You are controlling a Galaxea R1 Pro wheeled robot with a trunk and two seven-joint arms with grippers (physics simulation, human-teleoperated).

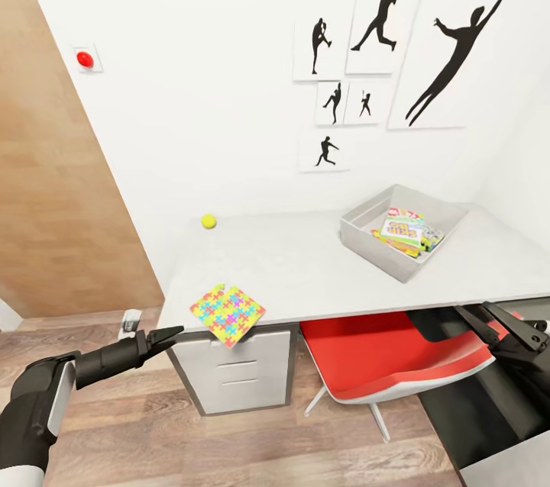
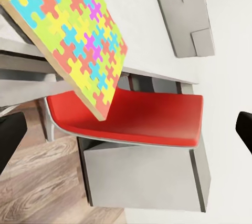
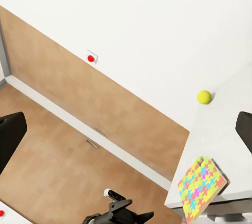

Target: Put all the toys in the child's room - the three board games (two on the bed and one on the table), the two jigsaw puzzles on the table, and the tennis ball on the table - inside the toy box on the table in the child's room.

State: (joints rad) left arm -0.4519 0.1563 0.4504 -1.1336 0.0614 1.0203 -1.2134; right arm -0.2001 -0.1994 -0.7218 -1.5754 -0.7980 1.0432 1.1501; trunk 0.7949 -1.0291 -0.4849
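At right of centre in the head view, the toy box [image 1: 367,237] is seen on the table [image 1: 305,273], with board games [image 1: 403,231] stacked inside. A puzzle [image 1: 228,313] overhangs the front edge; the ball [image 1: 208,221] lies at the back. Both the left gripper [image 1: 166,337] and right gripper [image 1: 496,319] are spread, empty.

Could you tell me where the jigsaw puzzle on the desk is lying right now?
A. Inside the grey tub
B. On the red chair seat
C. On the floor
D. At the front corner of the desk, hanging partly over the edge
D: the jigsaw puzzle lies on the desk at its front corner, one corner jutting past the edge above the drawers, with the left gripper close beside it and the grey tub far across the top.
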